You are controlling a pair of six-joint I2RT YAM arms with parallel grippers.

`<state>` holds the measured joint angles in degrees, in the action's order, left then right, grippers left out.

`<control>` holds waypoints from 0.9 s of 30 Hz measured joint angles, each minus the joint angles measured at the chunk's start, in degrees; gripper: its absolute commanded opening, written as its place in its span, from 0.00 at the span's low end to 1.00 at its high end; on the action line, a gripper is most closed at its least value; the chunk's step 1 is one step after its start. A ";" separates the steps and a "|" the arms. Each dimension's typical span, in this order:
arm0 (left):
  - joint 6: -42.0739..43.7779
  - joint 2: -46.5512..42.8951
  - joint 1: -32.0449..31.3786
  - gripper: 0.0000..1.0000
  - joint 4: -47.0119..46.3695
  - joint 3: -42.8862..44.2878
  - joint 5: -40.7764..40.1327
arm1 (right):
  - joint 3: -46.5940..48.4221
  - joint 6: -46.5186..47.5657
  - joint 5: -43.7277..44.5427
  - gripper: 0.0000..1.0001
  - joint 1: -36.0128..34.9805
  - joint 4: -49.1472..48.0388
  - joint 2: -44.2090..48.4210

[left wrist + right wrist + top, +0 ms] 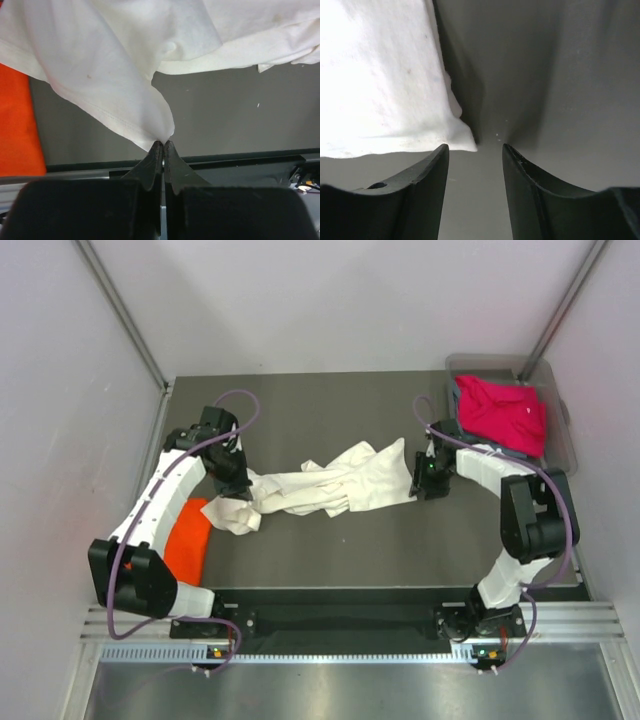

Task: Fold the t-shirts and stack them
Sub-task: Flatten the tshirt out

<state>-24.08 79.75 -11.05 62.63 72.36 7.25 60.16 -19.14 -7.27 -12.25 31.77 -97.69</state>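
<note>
On the tabletop point(330, 420), the white shirt point(340, 485) is being spread, clamped in the left jaws; the right jaws are parted, empty. Its right corner should be gripped next.

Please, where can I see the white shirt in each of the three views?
Top: white shirt stretched left to right across the middle.
Left wrist: fills the upper part; a corner is pinched in the shut left fingers.
Right wrist: upper left, just ahead of the open right fingers.
Shared landmark: the grey table.
</note>
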 measured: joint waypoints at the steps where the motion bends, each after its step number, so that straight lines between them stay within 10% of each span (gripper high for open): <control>1: -0.02 -0.02 0.00 0.00 0.48 0.22 0.39 | 0.00 0.11 -0.09 0.47 0.00 -0.44 -0.26; 10: -0.02 -2.43 0.00 0.00 4.24 3.30 2.36 | 1.53 0.48 0.46 0.36 -2.03 -2.82 -2.71; 16: -0.04 -4.11 0.00 0.00 5.68 3.30 2.36 | 2.25 -1.38 2.05 0.00 -4.90 -3.76 -3.98; 27: -0.02 -6.64 0.00 0.00 6.43 6.23 -1.51 | 4.66 -3.65 8.35 0.00 -5.01 1.07 5.35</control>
<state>-24.10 73.10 -11.05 69.06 78.59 5.74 64.82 -22.79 1.08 -17.26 32.84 -92.33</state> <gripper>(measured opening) 0.015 0.014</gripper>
